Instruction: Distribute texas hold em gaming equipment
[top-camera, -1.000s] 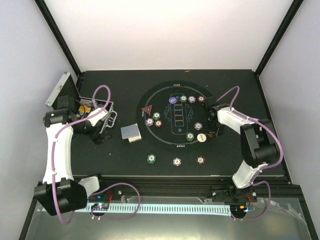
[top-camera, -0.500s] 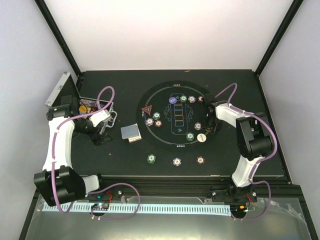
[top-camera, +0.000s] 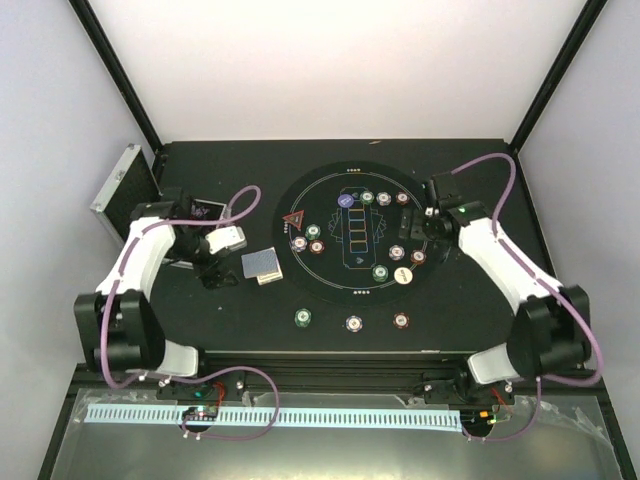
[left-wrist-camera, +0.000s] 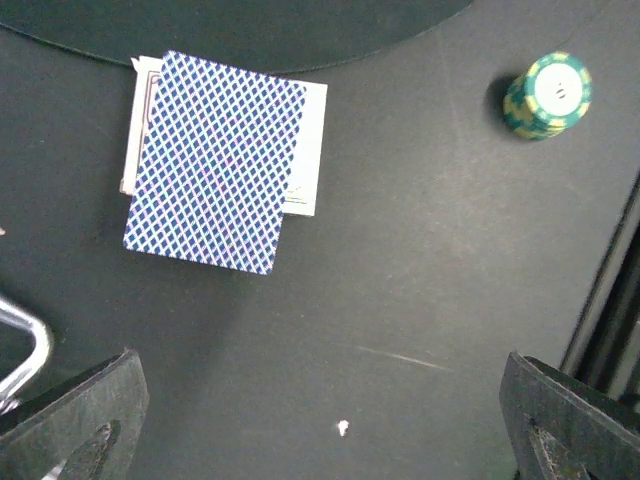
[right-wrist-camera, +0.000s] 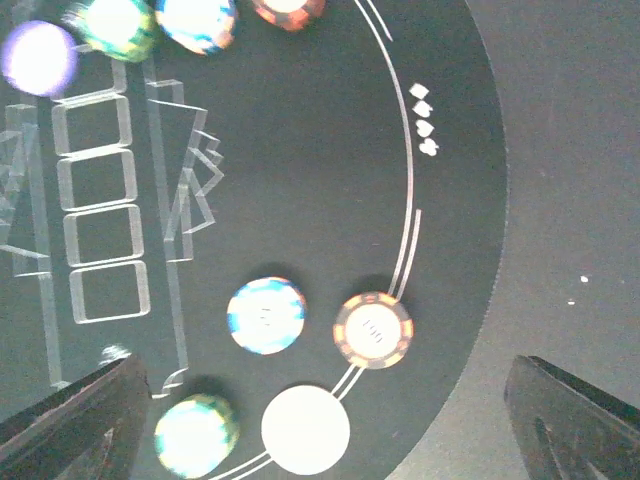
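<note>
Chip distribution looks largely done. On the round mat (top-camera: 335, 275) sit 3 trios of poker chips (top-camera: 384, 198), each green, white-and-blue and red-brown: 1 at the far edge, 1 on the left, 1 on the right. A 4th trio lies off the mat on the tabletop (top-camera: 250, 170), along the near side. The purple button (top-camera: 346, 201), white button (top-camera: 402, 276) and red triangle marker (top-camera: 293, 220) are all on the mat.

What seems left is the cards. The deck of playing cards (left-wrist-camera: 215, 160) is 1 slightly skewed stack on the tabletop just beside the mat's left edge, and the 5 outlined card boxes at the mat's centre are bare. The silver case (top-camera: 122, 180) stands at the far left.

The right hand (right-wrist-camera: 322, 375) hovers over the mat's right side with its fingers spread wide and nothing between them. A red-brown chip (right-wrist-camera: 372, 330) lies flat below it on the mat's white border line, apart from both fingers.

The left hand (left-wrist-camera: 320, 362) is also spread fully and empty, above bare tabletop. The deck is near it, and a stack of green chips (left-wrist-camera: 548, 95) lies further off.
</note>
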